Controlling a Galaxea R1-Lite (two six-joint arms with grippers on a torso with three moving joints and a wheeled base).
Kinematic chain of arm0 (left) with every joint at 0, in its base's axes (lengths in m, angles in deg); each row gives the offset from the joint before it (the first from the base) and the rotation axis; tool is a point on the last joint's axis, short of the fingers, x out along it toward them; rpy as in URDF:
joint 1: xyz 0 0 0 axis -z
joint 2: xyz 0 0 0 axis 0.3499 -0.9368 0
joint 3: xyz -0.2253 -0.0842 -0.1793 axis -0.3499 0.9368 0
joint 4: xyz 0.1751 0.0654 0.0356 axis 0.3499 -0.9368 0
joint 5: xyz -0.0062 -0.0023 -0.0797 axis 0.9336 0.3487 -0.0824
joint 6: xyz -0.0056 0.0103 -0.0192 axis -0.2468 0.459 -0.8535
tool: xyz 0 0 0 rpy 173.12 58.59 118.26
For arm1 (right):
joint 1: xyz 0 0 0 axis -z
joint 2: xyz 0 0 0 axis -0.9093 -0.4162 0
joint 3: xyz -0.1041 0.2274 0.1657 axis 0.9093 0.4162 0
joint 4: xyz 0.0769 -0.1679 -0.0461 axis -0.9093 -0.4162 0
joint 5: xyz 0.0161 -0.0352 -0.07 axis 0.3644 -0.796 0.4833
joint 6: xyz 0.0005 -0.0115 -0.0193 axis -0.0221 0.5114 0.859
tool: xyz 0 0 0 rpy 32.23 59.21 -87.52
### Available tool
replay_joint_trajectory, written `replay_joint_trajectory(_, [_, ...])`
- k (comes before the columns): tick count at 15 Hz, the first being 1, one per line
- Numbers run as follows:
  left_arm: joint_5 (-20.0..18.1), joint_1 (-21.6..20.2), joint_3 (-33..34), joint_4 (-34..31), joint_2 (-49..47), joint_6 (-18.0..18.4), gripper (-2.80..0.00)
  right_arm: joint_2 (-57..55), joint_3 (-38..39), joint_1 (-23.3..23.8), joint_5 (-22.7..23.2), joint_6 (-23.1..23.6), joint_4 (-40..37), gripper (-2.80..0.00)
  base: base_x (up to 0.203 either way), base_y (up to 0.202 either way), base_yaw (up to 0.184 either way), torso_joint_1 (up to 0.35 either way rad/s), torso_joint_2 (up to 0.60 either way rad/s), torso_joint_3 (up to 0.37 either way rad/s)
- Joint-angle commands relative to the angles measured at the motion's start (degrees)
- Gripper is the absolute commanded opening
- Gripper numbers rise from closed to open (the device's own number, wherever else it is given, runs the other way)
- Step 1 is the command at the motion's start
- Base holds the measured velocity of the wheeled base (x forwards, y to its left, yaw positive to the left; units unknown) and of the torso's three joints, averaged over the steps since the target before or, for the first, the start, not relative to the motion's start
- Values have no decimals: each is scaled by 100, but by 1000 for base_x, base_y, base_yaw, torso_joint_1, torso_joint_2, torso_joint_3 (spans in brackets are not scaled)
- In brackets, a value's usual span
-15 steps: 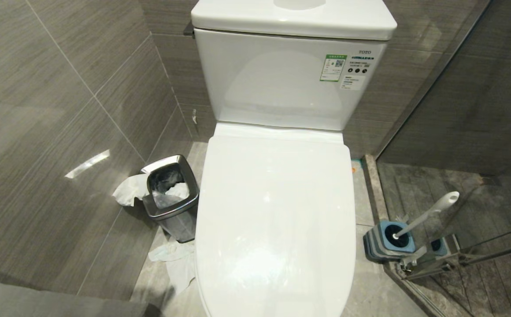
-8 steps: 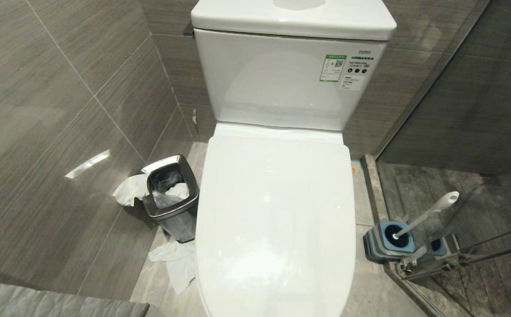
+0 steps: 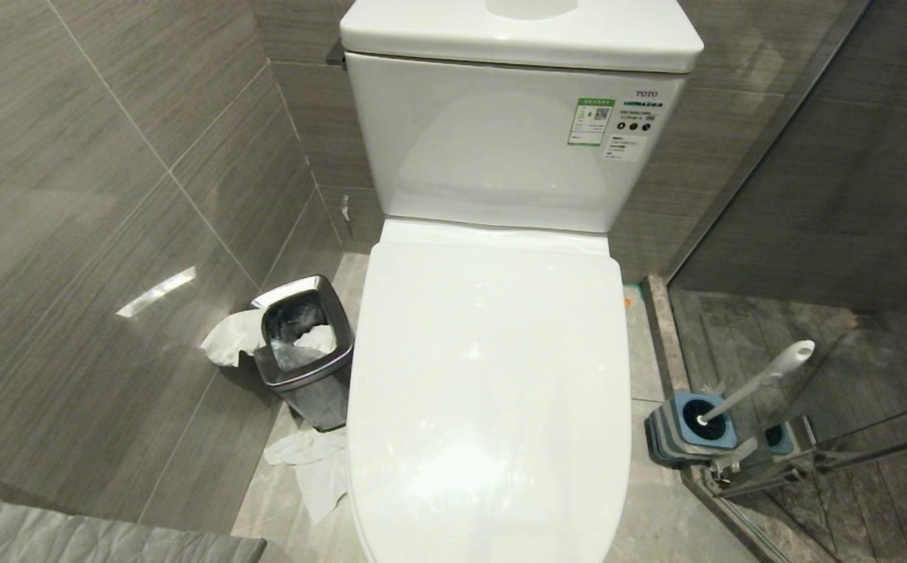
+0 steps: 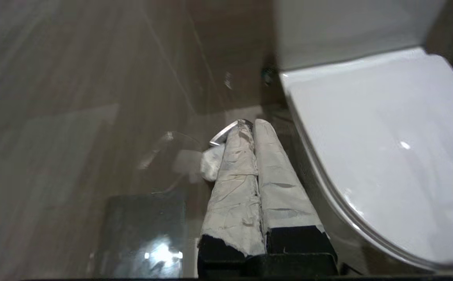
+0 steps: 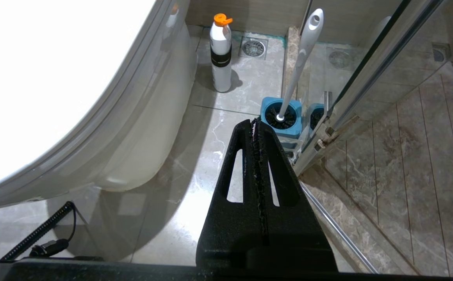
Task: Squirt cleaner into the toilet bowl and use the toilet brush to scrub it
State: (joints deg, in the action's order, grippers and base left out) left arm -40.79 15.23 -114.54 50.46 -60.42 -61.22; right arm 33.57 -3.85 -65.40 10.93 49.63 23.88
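The toilet bowl fills the middle of the head view with its white lid down, so its inside is hidden. The cleaner stands by the toilet's base. The toilet brush leans in its blue-and-grey holder on the floor to the toilet's right. My left gripper, its fingers wrapped in white tape, is shut and empty. It hangs beside the toilet's left rim and points toward the bin. My right gripper is shut and empty, low on the toilet's right, just short of the brush holder and brush handle.
A steel waste bin with tissue stands left of the toilet, and more tissue lies on the floor. A white bottle with an orange cap stands by the toilet's base. The glass shower door's frame runs right behind the brush holder. The left arm's grey padded cover crosses the bottom-left corner.
The left arm's grey padded cover has shifted in the bottom-left corner of the head view and now shows more plainly. The toilet, the bin and the brush have not moved.
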Motion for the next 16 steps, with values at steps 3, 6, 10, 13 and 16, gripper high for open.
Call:
replay_joint_trajectory(3, [1081,295,765,145,920,135,-280,-5,0,0,1,0,2,-280,0,0,0,0,0,0])
replay_joint_trajectory(6, [1328,452,1428,454,1338,451,-280,-5,0,0,1,0,2,-280,0,0,0,0,0,0])
replay_joint_trajectory(10, [1625,520,2628,863,2329,577,-280,-5,0,0,1,-9,2,-280,0,0,0,0,0,0])
replay_joint_trajectory(13, [1776,525,3723,1909,2367,566,-280,-5,-8,0,1,0,2,-280,0,0,0,0,0,0])
replay_joint_trajectory(16, [1808,525,4783,2706,2371,536,-280,-5,0,0,1,0,2,-280,0,0,0,0,0,0])
